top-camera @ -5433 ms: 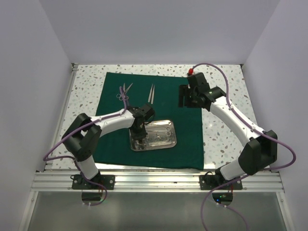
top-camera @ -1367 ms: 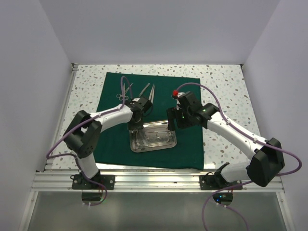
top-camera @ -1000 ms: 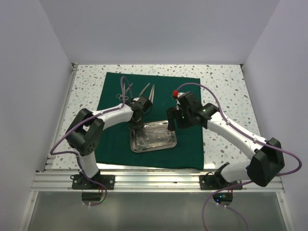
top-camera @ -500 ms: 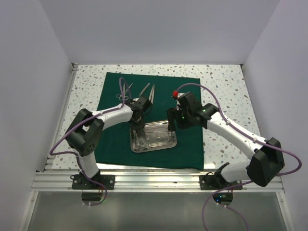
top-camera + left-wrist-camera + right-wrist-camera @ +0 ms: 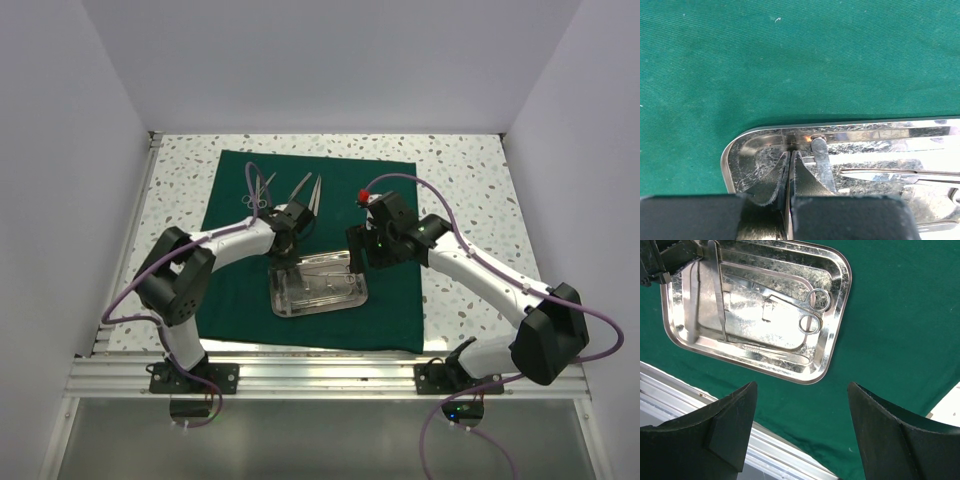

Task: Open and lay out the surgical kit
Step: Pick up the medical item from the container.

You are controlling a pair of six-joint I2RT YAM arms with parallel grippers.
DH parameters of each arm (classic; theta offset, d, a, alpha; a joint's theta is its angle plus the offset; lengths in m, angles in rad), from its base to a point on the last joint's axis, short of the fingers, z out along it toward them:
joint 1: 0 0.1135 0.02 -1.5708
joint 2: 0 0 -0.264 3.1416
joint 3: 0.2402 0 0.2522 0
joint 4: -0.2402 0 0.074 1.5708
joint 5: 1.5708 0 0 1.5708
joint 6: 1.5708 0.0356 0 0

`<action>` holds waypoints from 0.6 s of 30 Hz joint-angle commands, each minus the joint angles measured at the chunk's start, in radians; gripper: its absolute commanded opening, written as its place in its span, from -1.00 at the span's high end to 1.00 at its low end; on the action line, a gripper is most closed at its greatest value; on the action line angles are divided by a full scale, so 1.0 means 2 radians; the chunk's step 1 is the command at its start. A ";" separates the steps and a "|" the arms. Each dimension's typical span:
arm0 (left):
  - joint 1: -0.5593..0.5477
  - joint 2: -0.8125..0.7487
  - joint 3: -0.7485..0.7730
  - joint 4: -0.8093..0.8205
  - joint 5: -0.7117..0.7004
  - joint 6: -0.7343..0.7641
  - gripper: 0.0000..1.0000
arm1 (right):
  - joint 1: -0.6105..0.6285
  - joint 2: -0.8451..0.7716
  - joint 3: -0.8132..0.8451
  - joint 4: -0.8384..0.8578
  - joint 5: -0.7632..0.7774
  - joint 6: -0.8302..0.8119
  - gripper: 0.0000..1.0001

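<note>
- Hovering my right gripper (image 5: 801,390) above the tray (image 5: 844,295), over its right end. Its fingers are spread wide with nothing between them.
- My left gripper (image 5: 790,156) is down inside the tray's far-left corner, fingers (image 5: 807,181) pressed together, tips right at the tray wall.
- In the left wrist view they meet edge to edge. I can't tell whether anything thin is pinched between them.
- A slim tool (image 5: 716,287) sits just beside one left finger, its flat end near the same wall. In the right wrist view it runs from that gripper across the tray toward the near rim.
- Also in the tray: a ring-handled pair (image 5: 812,310), rings toward the right end, tips toward the left. A thin piece (image 5: 775,351) lies along the near rim.
- The tray sits flat on the cloth (image 5: 390,300), in its near half, roughly centred left to right.
- The cloth is spread open on the speckled table (image 5: 470,190).
- On the far part of the cloth, well apart from the tray: scissors (image 5: 266,183) on the left, tweezers (image 5: 316,192) to their right, and a silver piece (image 5: 299,186) between them.
- Both arms reach in over the cloth, one from each side of the tray.
</note>
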 commanded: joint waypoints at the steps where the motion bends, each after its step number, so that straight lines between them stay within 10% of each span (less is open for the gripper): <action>1: 0.004 0.065 -0.049 0.009 0.036 -0.009 1.00 | -0.003 0.003 0.005 -0.007 0.006 -0.010 -0.53; 18: 0.005 -0.023 0.132 -0.070 -0.023 0.049 1.00 | -0.003 0.000 0.002 -0.003 0.010 -0.008 -0.53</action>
